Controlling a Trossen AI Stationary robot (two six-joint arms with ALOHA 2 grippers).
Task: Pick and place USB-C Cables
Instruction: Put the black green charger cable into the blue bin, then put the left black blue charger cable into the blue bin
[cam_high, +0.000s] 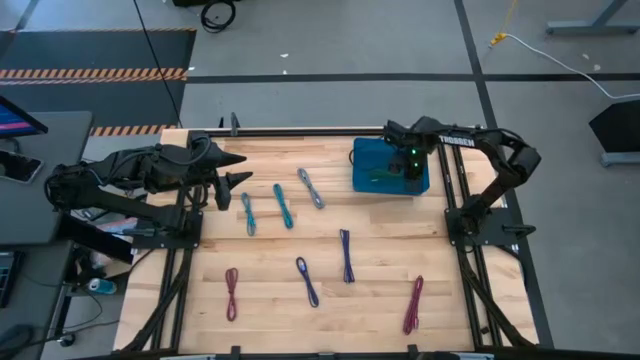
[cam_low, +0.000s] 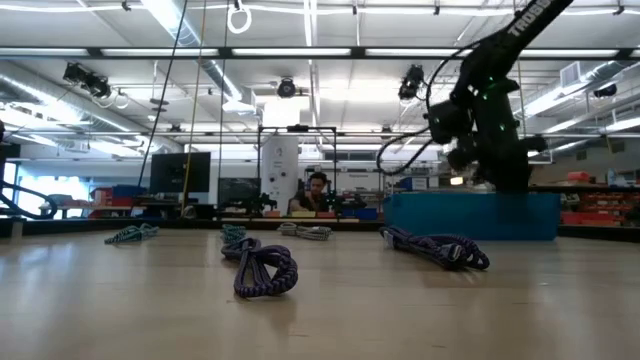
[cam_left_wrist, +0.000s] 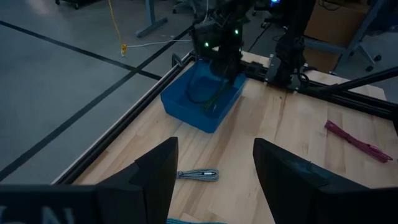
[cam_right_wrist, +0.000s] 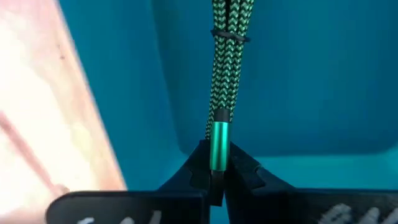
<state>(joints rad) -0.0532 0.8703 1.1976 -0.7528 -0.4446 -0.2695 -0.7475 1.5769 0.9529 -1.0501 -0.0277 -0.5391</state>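
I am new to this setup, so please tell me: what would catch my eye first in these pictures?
The right gripper inside the blue bin at the table's far right, shut on a green cable. Then the colourful cables on the wooden table, with the open left gripper at its far left.

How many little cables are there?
8. Seven lie on the table: two teal, one grey, two purple, two maroon. One green cable hangs from the right claw over the blue bin. More may hide inside.

bin (cam_high: 368, 178) at table's (cam_high: 380, 300) far right, cables (cam_high: 283, 206) spread left and nearer
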